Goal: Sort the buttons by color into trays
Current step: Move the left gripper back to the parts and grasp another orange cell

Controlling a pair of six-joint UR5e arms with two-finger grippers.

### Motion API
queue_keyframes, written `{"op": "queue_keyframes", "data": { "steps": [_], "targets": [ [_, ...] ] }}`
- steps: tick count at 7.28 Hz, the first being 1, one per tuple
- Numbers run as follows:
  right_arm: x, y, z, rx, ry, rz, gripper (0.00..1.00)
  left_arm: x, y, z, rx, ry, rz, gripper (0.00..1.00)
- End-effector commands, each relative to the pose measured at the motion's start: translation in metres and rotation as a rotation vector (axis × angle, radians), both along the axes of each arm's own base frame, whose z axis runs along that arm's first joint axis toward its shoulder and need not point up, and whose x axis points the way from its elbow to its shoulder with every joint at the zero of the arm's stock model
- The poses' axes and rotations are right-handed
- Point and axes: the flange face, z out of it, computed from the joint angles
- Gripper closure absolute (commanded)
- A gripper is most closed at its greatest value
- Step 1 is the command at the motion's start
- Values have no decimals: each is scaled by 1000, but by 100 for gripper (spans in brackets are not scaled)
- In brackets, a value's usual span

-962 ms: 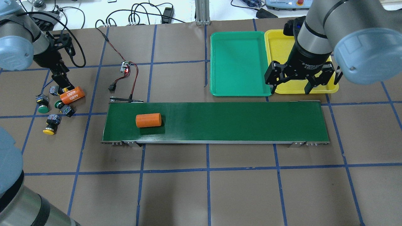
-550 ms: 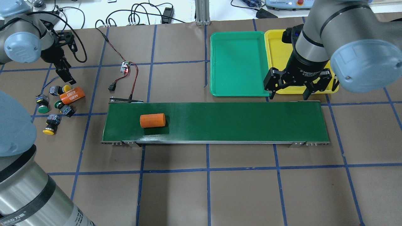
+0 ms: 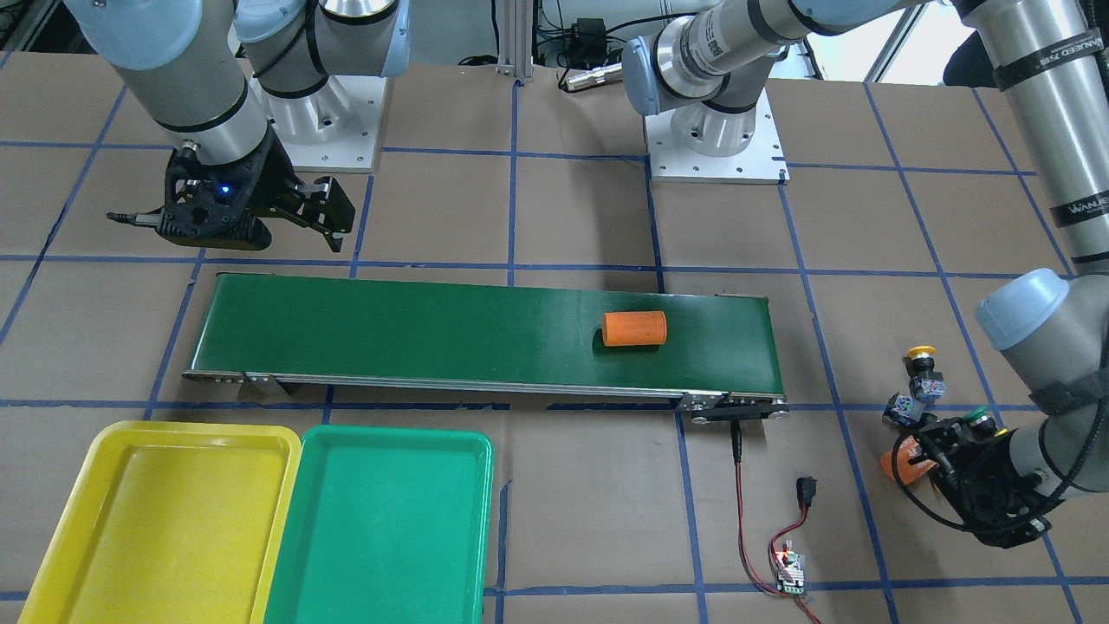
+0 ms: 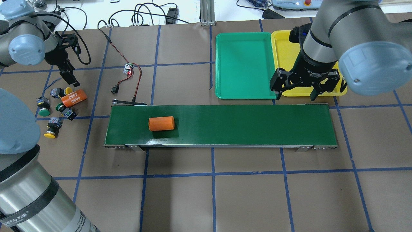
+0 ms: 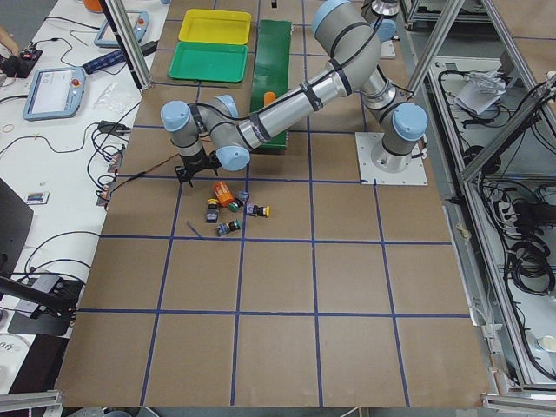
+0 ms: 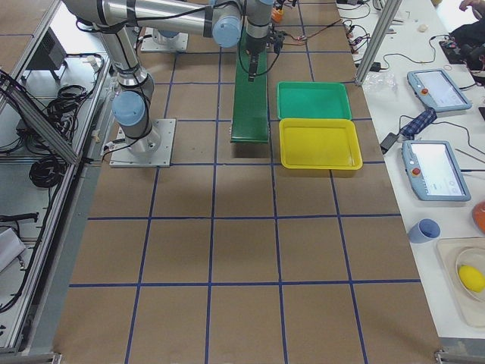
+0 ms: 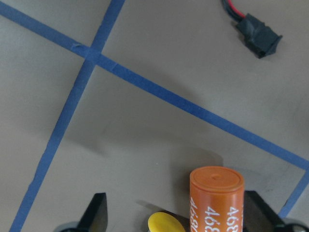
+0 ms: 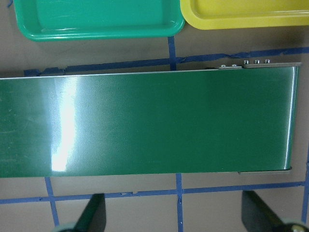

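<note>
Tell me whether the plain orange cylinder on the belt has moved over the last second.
Yes. The orange cylinder has travelled rightward in the overhead view, farther from the left end of the belt.

Table (image 4: 244,193) — conveyor (image 4: 241,124), trays (image 4: 244,64), buttons (image 4: 51,129) — seemingly four.

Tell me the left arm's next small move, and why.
Probably lower the open left gripper onto the yellow-capped button, shifting away from the marked orange cylinder beside it: both show between its fingers in the wrist view, and the yellow tray lies empty.
</note>
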Motion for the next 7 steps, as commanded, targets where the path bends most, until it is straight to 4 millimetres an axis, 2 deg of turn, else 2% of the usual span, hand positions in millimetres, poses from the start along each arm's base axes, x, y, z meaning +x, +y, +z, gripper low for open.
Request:
{"op": "queue_keyframes", "data": {
  "steps": [1, 2, 3, 4, 6, 7],
  "targets": [
    [0, -2, 1, -19, 0, 1, 0, 2, -2, -6, -5, -2, 2, 0],
    [1, -2, 1, -19, -6, -5, 0, 15, 2, -14, 5, 8, 22, 0],
    [0, -2, 2, -20, -2, 4, 0, 17, 3, -20, 8, 24, 28, 0],
    [1, -3, 0, -17, -8, -1, 0, 13, 7, -26, 27, 30, 25, 0],
    [1, -3, -1, -16, -6, -1, 0, 9, 14, -19, 58, 40, 23, 0],
    [0, -2, 1, -19, -3, 2, 0, 11, 20, -31, 102, 62, 31, 0]
  ]
}}
